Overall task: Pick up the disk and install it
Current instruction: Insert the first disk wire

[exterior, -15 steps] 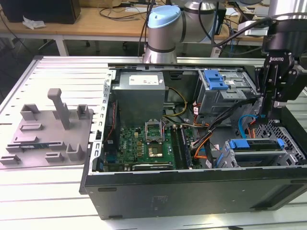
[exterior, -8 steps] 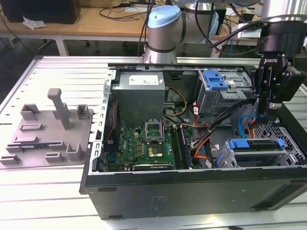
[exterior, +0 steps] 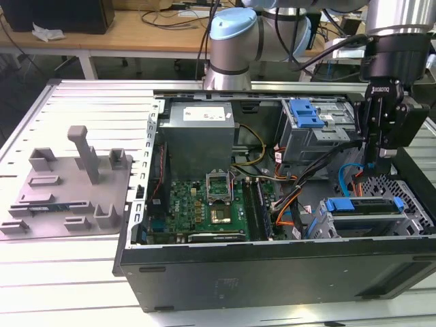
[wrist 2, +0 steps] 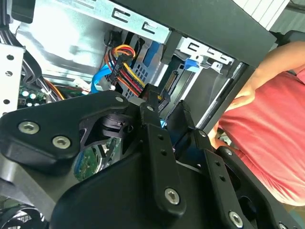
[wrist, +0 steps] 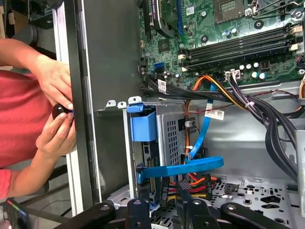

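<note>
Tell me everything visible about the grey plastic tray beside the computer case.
The grey tray is matt moulded plastic, lying flat on the ribbed metal table, close beside the open computer case, at the exterior view's left of it. Upright posts and small blocks rise from it, one post the tallest.

Pale slatted table (exterior: 82, 95), wooden desk (exterior: 136, 34) behind.
The desk stands on white legs and carries loose cables (exterior: 170, 17), a black box (exterior: 61, 13) and crumpled white paper (exterior: 48, 32); the floor (exterior: 34, 68) under it is dark.
</note>
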You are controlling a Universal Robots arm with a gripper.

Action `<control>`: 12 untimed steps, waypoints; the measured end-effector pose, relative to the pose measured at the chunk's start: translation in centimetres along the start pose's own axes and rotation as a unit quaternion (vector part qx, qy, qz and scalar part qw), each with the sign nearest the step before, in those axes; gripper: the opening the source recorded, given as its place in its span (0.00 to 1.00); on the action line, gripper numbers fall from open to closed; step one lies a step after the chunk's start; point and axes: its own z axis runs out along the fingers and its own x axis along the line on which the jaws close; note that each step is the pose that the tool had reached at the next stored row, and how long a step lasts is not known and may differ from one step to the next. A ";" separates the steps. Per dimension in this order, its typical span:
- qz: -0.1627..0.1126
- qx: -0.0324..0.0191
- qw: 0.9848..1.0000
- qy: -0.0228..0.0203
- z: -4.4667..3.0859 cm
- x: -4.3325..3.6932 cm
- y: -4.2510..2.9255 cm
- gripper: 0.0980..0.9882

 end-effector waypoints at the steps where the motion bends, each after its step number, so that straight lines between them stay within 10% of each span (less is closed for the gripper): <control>1: 0.001 0.001 1.000 0.002 0.03 -0.01 0.10 0.29; 12: 0.003 0.006 1.000 0.012 -0.05 -0.34 0.38 0.29</control>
